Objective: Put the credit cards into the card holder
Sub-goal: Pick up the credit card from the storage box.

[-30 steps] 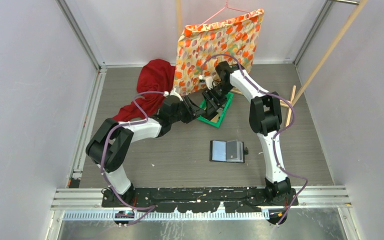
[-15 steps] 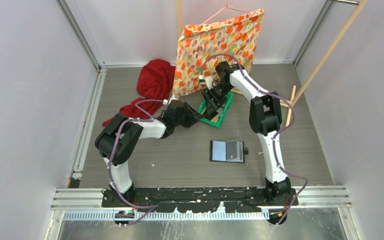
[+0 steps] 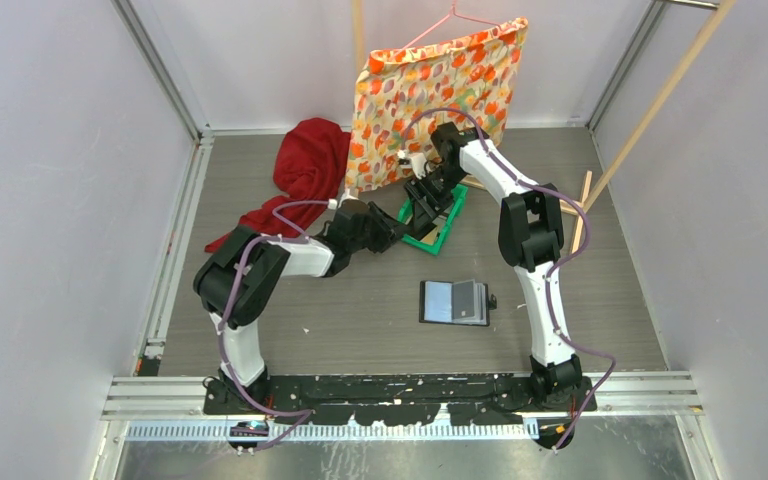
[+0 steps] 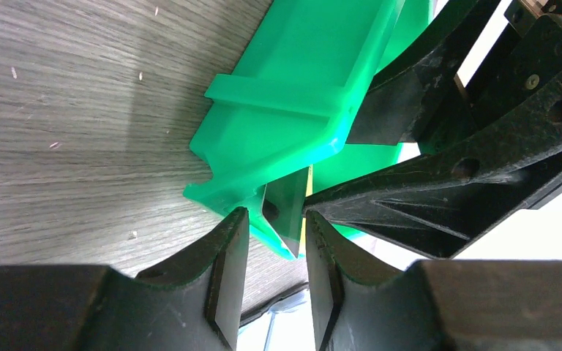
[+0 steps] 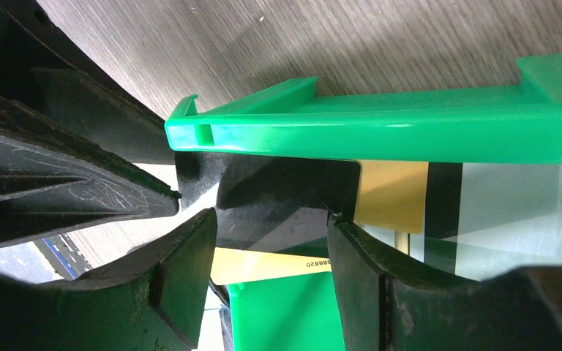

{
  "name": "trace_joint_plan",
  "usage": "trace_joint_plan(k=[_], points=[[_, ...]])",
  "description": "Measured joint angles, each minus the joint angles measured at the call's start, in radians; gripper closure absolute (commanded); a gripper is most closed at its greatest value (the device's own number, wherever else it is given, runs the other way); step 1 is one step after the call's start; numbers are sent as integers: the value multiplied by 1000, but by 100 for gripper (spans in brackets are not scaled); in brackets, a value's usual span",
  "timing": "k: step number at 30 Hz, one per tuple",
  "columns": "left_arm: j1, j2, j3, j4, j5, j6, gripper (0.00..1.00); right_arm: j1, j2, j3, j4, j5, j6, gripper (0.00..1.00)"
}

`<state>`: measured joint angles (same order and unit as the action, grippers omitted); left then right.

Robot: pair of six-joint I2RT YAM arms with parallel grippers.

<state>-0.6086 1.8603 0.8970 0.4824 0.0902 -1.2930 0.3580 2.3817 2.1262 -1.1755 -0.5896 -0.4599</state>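
The green tray [image 3: 438,228] lies at the back centre and holds the credit cards. In the right wrist view a black card [image 5: 271,266] lies between the fingers of my right gripper [image 5: 271,218], which is open and low over the tray [image 5: 424,124]. A yellow-gold card [image 5: 391,194] and a pale card [image 5: 512,212] lie beside it. My left gripper [image 4: 274,216] is open, its tips on either side of the tray's near corner [image 4: 285,146]. The black card holder [image 3: 454,302] lies open on the table, nearer the arms, with no gripper at it.
A red cloth [image 3: 305,165] is heaped at the back left. An orange patterned bag [image 3: 430,85] hangs on a hanger behind the tray. Wooden sticks [image 3: 580,210] lean at the right. Walls close in both sides.
The left arm's elbow has swung right and its gripper has drawn back slightly at the tray's left corner. The right arm, the tray and the card holder have not moved.
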Motion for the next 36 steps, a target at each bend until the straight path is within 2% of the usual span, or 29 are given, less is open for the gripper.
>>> trace_joint_plan(k=[8, 12, 15, 19, 27, 33, 36], points=[[-6, 29, 2, 35, -4, -39, 77, 0, 0, 0, 0, 0, 0, 39], [-13, 36, 2, 45, -14, -52, 93, 0, 0, 0, 0, 0, 0, 39], [-17, 42, 2, 63, -20, -66, 99, 0, 0, 0, 0, 0, 0, 39], [-20, 49, 3, 95, -24, -79, 100, -1, 0, 0, 0, 0, 0, 38], [-20, 59, 4, 120, -26, -86, 100, -10, 0, 14, -9, -3, 0, 30], [-20, 69, 37, 157, -18, -79, 100, -34, -48, 28, -23, 2, -3, 30], [-20, 69, 50, 191, -12, -63, 100, -55, -116, 28, -30, -2, -13, 34]])
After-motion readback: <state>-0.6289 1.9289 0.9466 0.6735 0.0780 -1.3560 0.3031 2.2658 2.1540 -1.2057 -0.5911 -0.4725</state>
